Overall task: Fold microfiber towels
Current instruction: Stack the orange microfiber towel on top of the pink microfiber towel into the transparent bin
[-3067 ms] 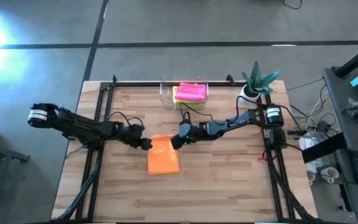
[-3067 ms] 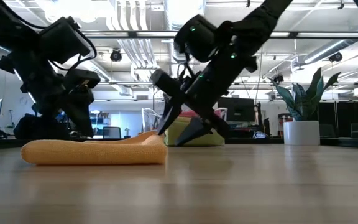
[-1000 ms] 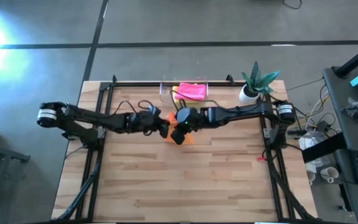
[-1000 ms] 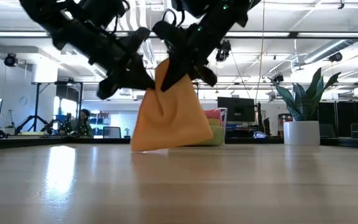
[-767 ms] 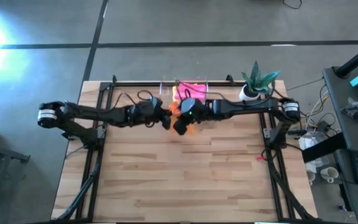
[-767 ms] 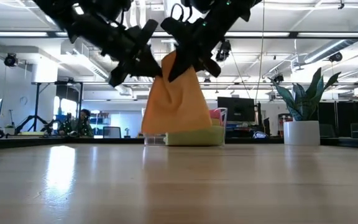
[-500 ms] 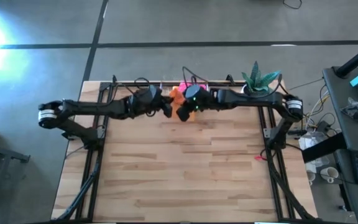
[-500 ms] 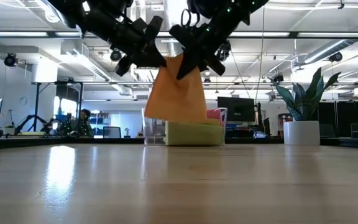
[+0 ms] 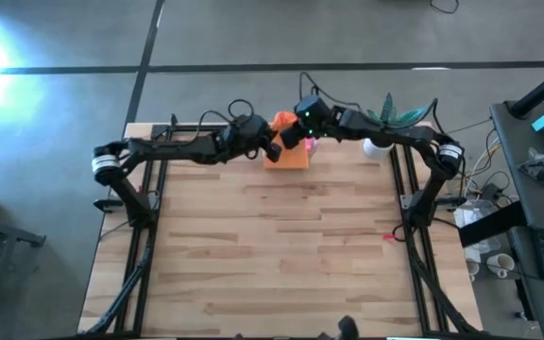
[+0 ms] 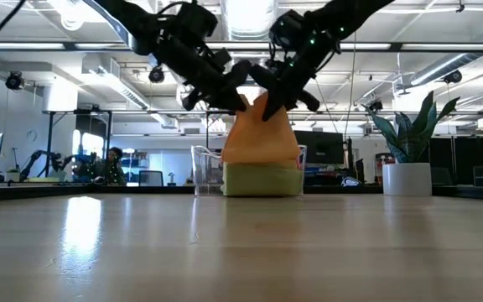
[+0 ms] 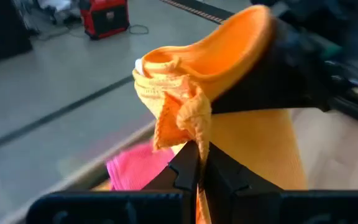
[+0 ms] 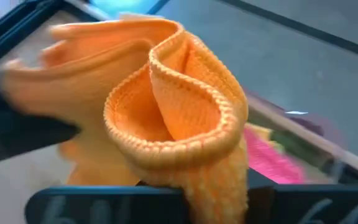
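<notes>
**Orange towel held up over the bin by both grippers**

Orange microfiber towel (image 9: 289,151), folded, hung in the air between your two grippers, directly above the clear plastic bin (image 10: 204,172) at the table's far edge. You had the left gripper (image 9: 274,146) clamped tight on one top corner of the cloth, and the right gripper (image 9: 292,133) pinched shut on the other, just beside it. The towel's lower edge draped down to the bin's rim. Inside the bin you could see a pink towel (image 11: 135,169) lying on a lime green towel (image 10: 262,179). A potted green plant in a white pot (image 10: 407,164) stood to the right of the bin, well apart from it.
</notes>
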`<act>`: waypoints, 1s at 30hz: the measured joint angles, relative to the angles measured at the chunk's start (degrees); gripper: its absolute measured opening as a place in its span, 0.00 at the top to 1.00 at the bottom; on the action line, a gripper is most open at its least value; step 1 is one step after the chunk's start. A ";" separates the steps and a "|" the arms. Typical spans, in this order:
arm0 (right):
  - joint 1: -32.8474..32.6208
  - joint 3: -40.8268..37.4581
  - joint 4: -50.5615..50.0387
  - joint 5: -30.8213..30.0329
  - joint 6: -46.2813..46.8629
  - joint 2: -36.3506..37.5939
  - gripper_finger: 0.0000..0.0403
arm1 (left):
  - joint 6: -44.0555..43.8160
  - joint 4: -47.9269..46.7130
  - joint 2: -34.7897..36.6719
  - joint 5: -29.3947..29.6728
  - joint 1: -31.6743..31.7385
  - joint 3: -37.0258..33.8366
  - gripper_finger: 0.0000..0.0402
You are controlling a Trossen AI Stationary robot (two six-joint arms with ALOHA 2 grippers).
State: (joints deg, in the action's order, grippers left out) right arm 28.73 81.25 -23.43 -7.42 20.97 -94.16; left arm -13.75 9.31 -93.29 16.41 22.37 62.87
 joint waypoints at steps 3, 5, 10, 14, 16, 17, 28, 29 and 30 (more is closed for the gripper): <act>2.57 0.00 0.03 0.46 -0.02 -0.45 0.98 | 3.78 -0.57 -2.19 -0.05 1.10 2.66 1.00; 4.03 0.00 0.07 1.71 -0.04 -1.03 0.98 | 4.15 -1.00 -3.32 -0.12 1.98 4.13 1.00; 6.08 0.00 0.17 1.95 -0.05 -3.24 0.98 | 5.65 -1.50 -5.03 -0.45 4.71 5.15 1.00; 6.92 0.00 0.73 2.48 -0.64 -4.88 0.98 | 5.28 -2.35 -5.06 -4.22 6.86 4.46 1.00; 7.30 0.02 2.03 2.51 -1.06 -5.53 0.98 | 5.28 -2.76 -5.06 -4.35 7.57 4.06 1.00; 7.42 0.02 2.72 2.56 -1.20 -5.97 0.98 | 5.28 -2.83 -5.06 -4.49 7.93 3.96 1.00; 8.09 0.01 3.64 4.05 -4.22 -8.43 0.96 | 7.65 -3.14 -5.06 -5.34 9.60 3.50 1.00; 8.09 0.00 3.72 4.04 -4.65 -8.43 0.95 | 8.89 -3.12 -5.05 -5.35 9.57 3.50 1.00; 8.09 0.02 3.78 4.06 -4.96 -8.42 0.94 | 9.89 -3.06 -5.04 -5.36 9.57 3.50 1.00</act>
State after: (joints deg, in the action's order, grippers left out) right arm 36.82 81.28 -19.65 -3.36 16.02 -102.58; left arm -3.86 6.25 -98.32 11.05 31.94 66.37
